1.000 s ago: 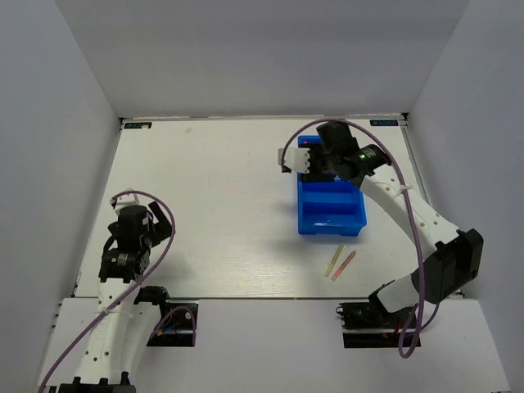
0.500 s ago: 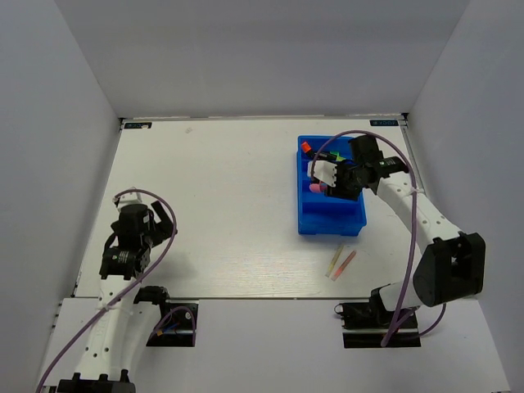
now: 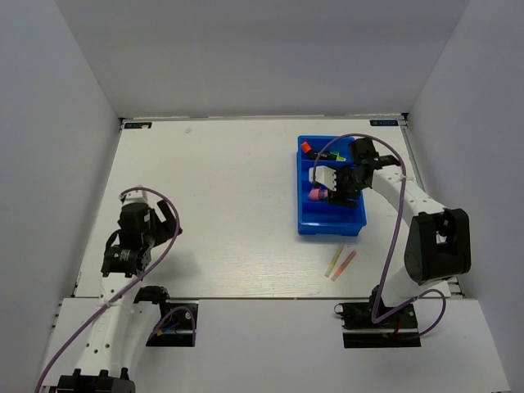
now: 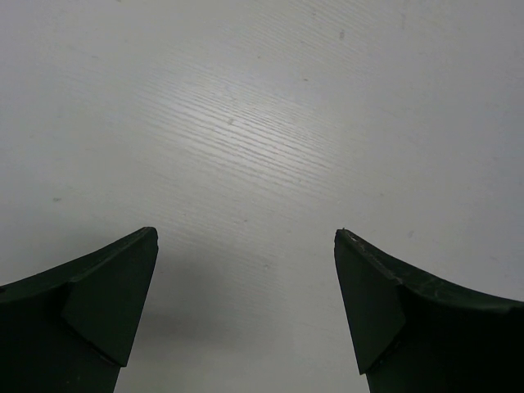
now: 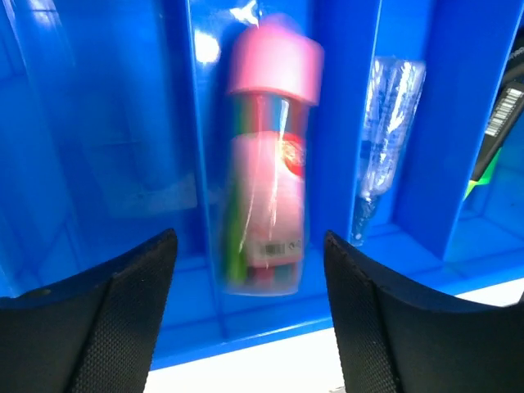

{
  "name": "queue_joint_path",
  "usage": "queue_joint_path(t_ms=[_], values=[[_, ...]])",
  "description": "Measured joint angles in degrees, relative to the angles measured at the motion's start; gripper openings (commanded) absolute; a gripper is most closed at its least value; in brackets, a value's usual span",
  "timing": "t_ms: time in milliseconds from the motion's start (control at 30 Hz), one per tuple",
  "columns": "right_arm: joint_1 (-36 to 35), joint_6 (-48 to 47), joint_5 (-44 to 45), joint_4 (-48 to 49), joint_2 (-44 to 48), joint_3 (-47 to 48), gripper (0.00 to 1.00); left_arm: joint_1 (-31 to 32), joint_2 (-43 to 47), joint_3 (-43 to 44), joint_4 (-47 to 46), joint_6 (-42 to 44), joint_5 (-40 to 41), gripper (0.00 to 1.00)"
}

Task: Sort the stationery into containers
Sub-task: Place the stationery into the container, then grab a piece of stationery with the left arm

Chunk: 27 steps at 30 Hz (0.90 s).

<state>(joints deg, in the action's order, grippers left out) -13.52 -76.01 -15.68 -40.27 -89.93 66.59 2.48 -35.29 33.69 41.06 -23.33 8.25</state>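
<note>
Pink-and-silver marker [image 5: 266, 164], blurred, in one long compartment of the blue tray [image 5: 409, 123], right of centre in the overhead frame. My right claw [image 5: 250, 236] is open above it, fingers apart. A clear pen [image 5: 385, 131] occupies the neighbouring compartment. My left claw [image 4: 246, 232], open, hangs over the surface [image 4: 262, 98] at lower left.

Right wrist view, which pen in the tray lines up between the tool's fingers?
The fat pink-capped marker; the clear pen lies one compartment to its right, the black green-tipped highlighter beyond that.
</note>
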Motion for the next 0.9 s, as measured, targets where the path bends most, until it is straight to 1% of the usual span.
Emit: queue_joint_path(t_ms=[67,100,133,167,200,233,267,300,367,433,467,500,533,567,600,667,700,733,767,833,900], values=[[0.39,-0.15,-0.42,0.04,-0.02,0.11,0.76,0.42,0.24,-1.16,-2.32,0.76,-4.13,0.84],[0.57,0.0,-0.76,0.0,-0.02,0.22,0.76,0.83,0.22,-1.75,-3.63,1.11,-7.76,0.64],[0.74,0.22,-1.07,-0.04,-0.02,0.39,0.76,1.27,-0.2,-2.12,-5.05,1.14,-11.76,0.53],[0.83,0.57,-1.51,-0.09,0.11,0.61,0.74,2.01,-1.09,-2.25,-6.62,1.44,-15.72,0.4],[0.98,1.03,-1.99,-0.26,0.24,0.9,0.68,2.84,-2.34,-2.14,-8.33,1.57,-19.23,0.18],[1.11,2.34,-2.89,-0.44,0.46,1.31,0.16,4.04,-4.13,-1.86,-9.9,1.4,-22.62,0.11],[1.18,2.82,-3.37,-0.48,0.83,1.97,0.0,5.9,-6.12,-1.2,-11.17,1.75,-25.24,0.06],[1.31,5.14,-4.09,-1.09,1.18,2.75,0.0,9.2,-8.63,0.02,-11.74,2.12,-26.56,0.04],[1.46,11.63,-5.4,-1.66,2.58,4.42,0.0,18.23,-13.88,3.37,-13.46,2.93,-27.96,0.03],[1.75,18.91,-6.6,-1.66,4.44,5.31,0.0,27.89,-18.73,7.67,-14.34,4.09,-25.94,0.08],[1.9,23.39,-6.84,-1.53,5.44,5.49,0.4,33.55,-21.81,10.43,-14.91,4.81,-25.09,0.13],[2.03,28.5,-6.82,-1.57,6.54,5.64,0.78,38.84,-25.22,13.18,-15.91,5.68,-23.65,0.24],[2.32,32.96,-6.93,-1.62,7.54,5.68,0.91,43.04,-28.74,16.0,-16.79,6.4,-22.43,0.28],[2.67,37.79,-6.88,-1.7,8.52,5.68,0.91,47.12,-32.96,18.53,-18.05,6.93,-21.49,0.33],[3.04,41.27,-6.64,-1.75,9.18,5.68,0.91,50.34,-36.41,20.61,-19.28,7.17,-20.15,0.44],[4.39,48.17,-6.08,-1.55,10.51,5.38,0.91,55.6,-44.02,23.58,-22.56,7.56,-17.29,0.47],[5.38,51.43,-5.57,-0.87,11.56,4.5,0.8,58.07,-47.34,24.3,-24.33,7.52,-15.63,0.49],[6.45,53.92,-5.22,-0.46,12.74,3.34,0.49,60.37,-50.73,24.63,-26.14,7.43,-13.55,0.49],[7.63,56.11,-4.87,0.0,14.05,2.05,0.0,62.2,-53.53,24.7,-27.39,7.41,-11.85,0.49],[9.9,61.11,-4.02,0.26,16.41,0.0,0.0,65.37,-58.66,25.97,-28.81,7.37,-8.68,0.49],[11.72,64.13,-3.48,0.31,17.59,-0.68,0.0,68.08,-63.49,28.48,-30.27,7.39,-5.4,0.49]])
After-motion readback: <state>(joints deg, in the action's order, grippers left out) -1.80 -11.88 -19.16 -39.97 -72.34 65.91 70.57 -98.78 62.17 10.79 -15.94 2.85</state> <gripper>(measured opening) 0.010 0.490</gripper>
